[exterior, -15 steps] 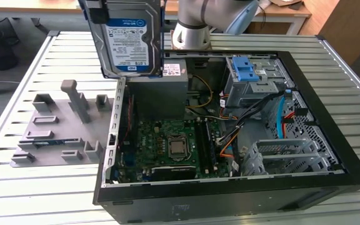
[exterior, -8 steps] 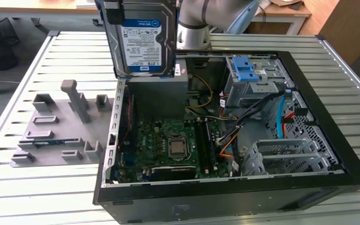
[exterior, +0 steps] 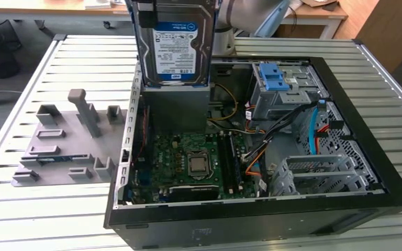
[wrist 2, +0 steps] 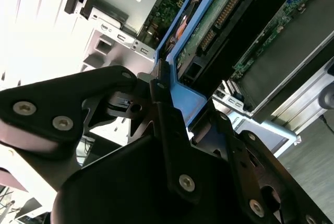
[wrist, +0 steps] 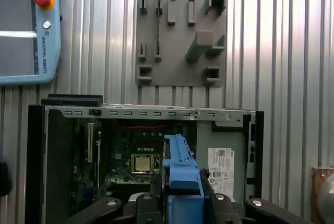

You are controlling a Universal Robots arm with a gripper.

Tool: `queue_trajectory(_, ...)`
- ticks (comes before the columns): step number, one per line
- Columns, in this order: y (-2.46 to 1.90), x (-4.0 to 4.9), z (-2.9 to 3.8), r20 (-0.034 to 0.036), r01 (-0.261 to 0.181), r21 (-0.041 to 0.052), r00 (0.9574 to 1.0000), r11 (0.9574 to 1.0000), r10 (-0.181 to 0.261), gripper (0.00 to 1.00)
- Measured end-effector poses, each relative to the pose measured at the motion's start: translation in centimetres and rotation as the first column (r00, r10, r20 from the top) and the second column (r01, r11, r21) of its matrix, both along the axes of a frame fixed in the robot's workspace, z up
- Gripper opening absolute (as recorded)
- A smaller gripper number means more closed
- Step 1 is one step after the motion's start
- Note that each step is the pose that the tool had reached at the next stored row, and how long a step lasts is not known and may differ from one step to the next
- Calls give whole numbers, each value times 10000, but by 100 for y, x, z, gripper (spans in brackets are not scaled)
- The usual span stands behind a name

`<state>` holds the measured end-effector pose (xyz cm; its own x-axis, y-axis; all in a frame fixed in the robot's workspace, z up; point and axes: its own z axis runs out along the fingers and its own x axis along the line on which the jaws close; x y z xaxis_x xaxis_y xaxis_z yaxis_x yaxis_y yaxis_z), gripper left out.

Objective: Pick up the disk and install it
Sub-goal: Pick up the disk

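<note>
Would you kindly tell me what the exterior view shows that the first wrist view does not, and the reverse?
Exterior view: the labelled face of the disk and the blue latch on the drive cage. First wrist view: a pendant with a red button, on the slatted table. Both: the open computer case, its motherboard and the grey fixture plate.

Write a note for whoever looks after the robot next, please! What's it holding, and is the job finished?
Gripper: shut on the blue bracket of the disk.
Disk: held upright in the air above the open computer case, label facing the exterior view.
Done: pick-up.
Left: installing; the disk is not yet inside the case.
</note>
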<state>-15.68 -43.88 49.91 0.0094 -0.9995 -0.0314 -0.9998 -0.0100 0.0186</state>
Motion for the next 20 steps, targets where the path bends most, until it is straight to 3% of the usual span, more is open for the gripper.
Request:
queue_trajectory(11, -2, 201, -17, 8, 0, 0, 10000, 10000, 0, 36)
queue_trajectory(20, -80, 247, -42, 52, 1, -1, 10000, 10000, -1, 36)
